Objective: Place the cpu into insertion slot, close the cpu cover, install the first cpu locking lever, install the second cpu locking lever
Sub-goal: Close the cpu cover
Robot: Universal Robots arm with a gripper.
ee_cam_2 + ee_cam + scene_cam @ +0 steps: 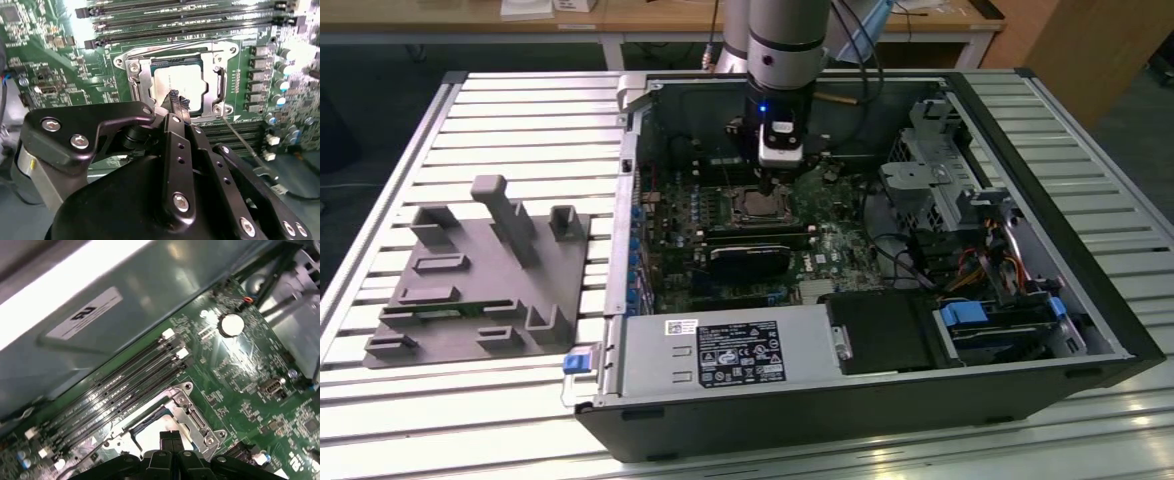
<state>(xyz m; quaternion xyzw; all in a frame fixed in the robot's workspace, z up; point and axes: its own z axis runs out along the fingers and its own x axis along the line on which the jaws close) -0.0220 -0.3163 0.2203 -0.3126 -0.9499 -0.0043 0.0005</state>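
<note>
The jaws are clenched tip to tip with nothing visible between them. Their tips hang over the near edge of the cpu, which lies seated in its socket. The cpu cover lies flat around it, and the memory slots run beyond.

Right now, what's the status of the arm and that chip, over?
Black gripper shut, tips over pale silvery square cpu. Cpu seated, silvery metal frame cpu cover down around it. Thin wire lever sticks out alongside, looks unlatched.

cpu cover: gripper overhead | memory slots alongside | drive cage exterior view's right
</note>
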